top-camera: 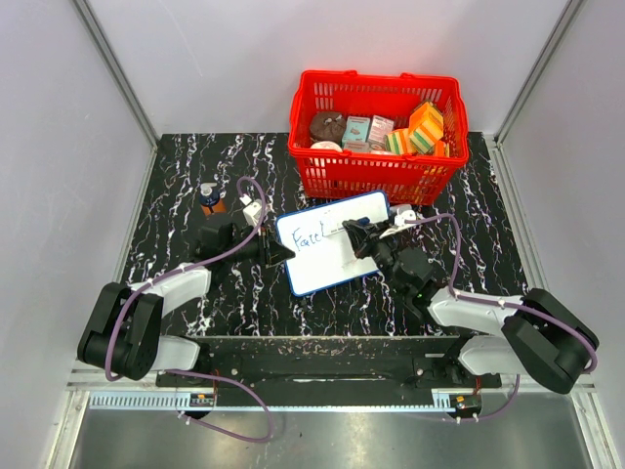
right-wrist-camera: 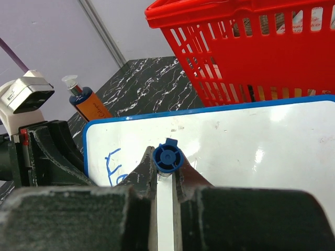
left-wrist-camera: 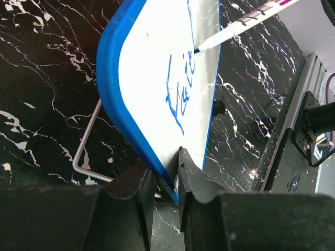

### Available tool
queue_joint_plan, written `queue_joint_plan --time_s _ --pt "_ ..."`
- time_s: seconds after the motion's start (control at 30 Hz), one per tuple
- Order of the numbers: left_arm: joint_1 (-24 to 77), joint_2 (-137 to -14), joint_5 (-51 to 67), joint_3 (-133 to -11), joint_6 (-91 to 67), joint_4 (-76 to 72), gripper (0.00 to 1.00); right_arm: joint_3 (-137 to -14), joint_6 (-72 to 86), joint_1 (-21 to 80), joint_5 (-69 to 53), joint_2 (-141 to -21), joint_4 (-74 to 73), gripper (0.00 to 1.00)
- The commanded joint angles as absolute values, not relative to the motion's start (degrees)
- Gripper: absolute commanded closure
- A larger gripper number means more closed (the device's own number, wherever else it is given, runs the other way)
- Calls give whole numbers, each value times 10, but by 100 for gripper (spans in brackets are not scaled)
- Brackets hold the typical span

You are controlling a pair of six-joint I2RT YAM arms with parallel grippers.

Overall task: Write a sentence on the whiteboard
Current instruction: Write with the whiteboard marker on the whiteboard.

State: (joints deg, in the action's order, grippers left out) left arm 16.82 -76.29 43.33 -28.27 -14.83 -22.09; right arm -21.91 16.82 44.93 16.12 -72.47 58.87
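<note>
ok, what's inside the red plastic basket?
The red plastic basket holds a brown round item, small printed boxes and orange-and-green packs. Anything lying under that top layer is covered and cannot be seen.

Rest of sentence (right-wrist-camera: 111,166) not written yet
</note>
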Motion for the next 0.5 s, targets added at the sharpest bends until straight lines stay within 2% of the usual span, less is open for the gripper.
queue_joint_plan --time_s 0.0,0.47 --pt "165 -764 373 -289 -67 -219 100 -208 177 443 155 -722 581 100" --pt "165 -764 374 -291 -67 -218 100 -202 176 443 150 -720 581 100"
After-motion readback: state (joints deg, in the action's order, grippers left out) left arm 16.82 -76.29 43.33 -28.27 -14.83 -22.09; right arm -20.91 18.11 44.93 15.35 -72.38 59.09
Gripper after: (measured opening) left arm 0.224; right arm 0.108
